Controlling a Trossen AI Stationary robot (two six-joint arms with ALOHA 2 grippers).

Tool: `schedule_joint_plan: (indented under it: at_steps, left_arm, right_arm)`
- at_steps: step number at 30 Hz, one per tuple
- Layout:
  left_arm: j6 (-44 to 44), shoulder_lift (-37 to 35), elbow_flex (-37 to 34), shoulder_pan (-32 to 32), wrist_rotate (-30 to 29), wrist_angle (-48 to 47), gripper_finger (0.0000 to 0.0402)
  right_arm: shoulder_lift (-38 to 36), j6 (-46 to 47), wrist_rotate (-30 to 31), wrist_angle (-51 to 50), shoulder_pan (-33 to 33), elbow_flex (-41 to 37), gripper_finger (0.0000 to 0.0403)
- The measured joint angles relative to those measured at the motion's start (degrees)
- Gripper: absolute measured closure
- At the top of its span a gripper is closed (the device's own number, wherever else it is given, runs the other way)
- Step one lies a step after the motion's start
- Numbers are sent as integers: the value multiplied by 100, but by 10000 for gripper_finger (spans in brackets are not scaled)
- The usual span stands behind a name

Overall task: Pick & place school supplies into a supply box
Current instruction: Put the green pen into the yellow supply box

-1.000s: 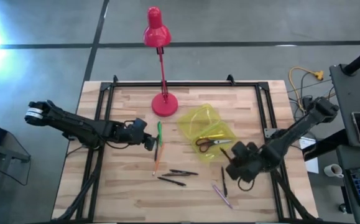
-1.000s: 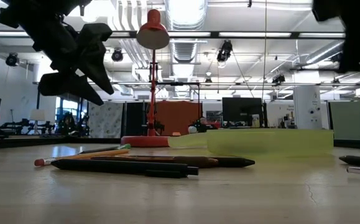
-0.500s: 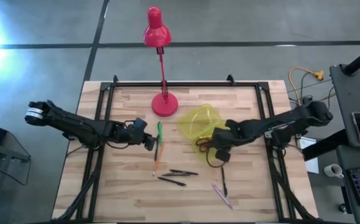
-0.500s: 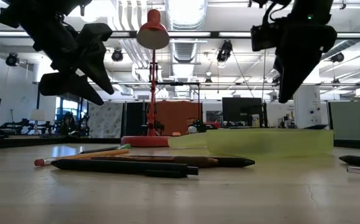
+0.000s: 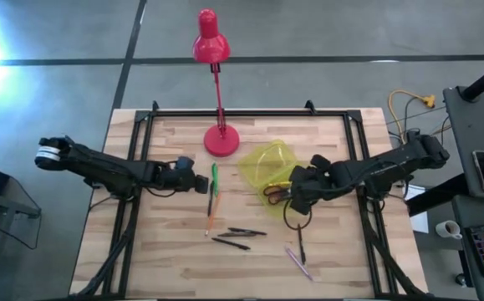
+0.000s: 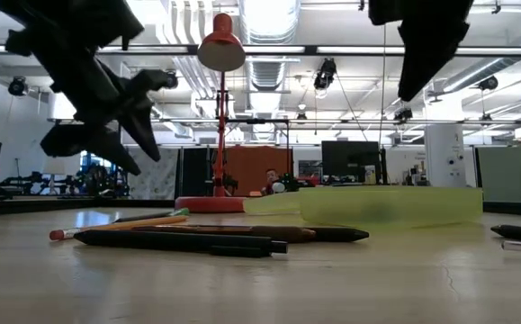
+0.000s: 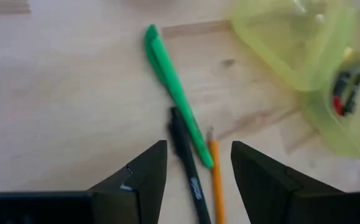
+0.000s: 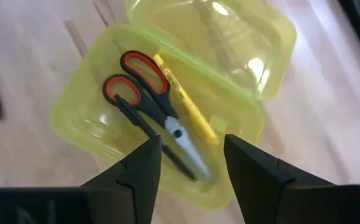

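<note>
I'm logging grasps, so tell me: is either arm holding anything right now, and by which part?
Nothing is held. The right gripper hangs open over the supply box; the left gripper, open too, hovers above the green pen.

A pale wooden slatted table (image 5: 166, 251) carries a red desk lamp (image 5: 221, 140). Just beside its base lies an open translucent yellow-green plastic case (image 5: 268, 165). On the table lie a green pen (image 5: 214, 179), an orange pencil (image 5: 211, 217), black pens (image 5: 240, 237) and a pink pen (image 5: 298, 262).

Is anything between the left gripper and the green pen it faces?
Nothing visible. The left gripper hangs open over bare wood, with the green pen just ahead, lying beside a black pen and an orange pencil.
</note>
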Motion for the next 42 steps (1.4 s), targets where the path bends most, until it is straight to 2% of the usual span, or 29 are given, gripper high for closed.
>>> schedule_joint_plan:
  at_steps: [5,12,19,23,29,35,39,42]
  left_arm:
    - [91,476,179,318,11,46,238]
    - [367,1539,874,715,231,-17,238]
    - [655,2673,1618,813,388,-114,238]
    - [835,3270,2126,897,318,-715,242]
    - [1149,3833,2690,941,191,-1461,290]
    - [1666,3876,2789,1016,186,-1453,334]
    - [2026,3854,2768,1053,247,-1424,380]
    - [2087,3747,2780,997,255,-1428,388]
  right_arm:
    - [-4,1112,-271,-169,29,118,224]
    - [-15,1701,-668,-201,29,153,220]
    - [-17,2128,-1051,-236,29,153,222]
    - [-17,2206,-1229,-159,29,151,223]
    - [-19,2644,-1423,-67,29,151,227]
    - [-15,3087,-1426,-8,27,151,225]
    - [-15,3025,-1535,-11,27,151,228]
    - [-15,2503,-2011,-30,24,151,230]
